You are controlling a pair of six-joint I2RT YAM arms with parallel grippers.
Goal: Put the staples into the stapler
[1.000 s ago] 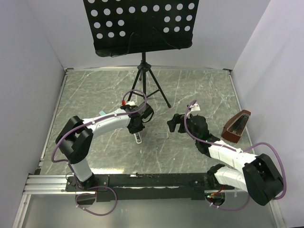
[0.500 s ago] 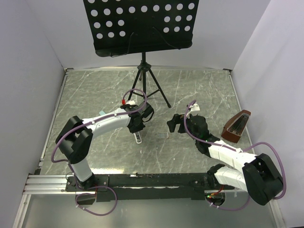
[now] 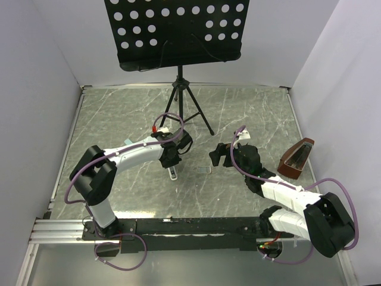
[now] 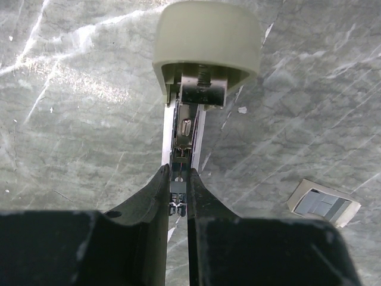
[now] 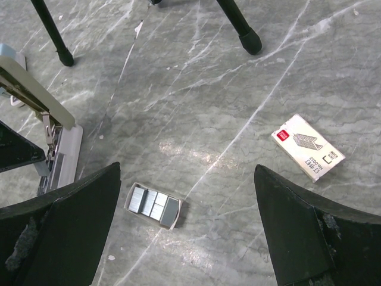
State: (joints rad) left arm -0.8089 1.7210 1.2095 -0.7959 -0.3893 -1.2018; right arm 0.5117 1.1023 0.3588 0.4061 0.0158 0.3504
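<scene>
Left arm: reaches from its base at the near left edge out over the tabletop (image 3: 119,119), forearm stretched toward the middle, wrist bent down. Left gripper (image 3: 172,159) points steeply downward at the stapler (image 3: 173,173).

Left wrist view: left gripper (image 4: 177,179) is nearly closed, its fingers (image 4: 156,196) pinching a small grey strip of staples over the open rail of the stapler (image 4: 205,44). The cream top of the stapler is swung up, open.

Right arm: folded low, elbow near the right side, forearm angled in toward centre. Right gripper (image 3: 217,155) hangs above the tabletop, jaws spread wide, holding nothing. Right wrist view: right gripper (image 5: 187,173), both fingers (image 5: 65,232) clear of everything.

Staples: open staple tray (image 5: 153,205) (image 3: 203,171) lies flat on the tabletop with silvery-grey strips in it, between the two grippers, just right of the stapler (image 5: 41,98). It shows at the lower right of the left wrist view (image 4: 324,204). Small white staple box (image 5: 308,147) lies apart, further right.

Music stand (image 3: 178,30) stands at the far edge.
</scene>
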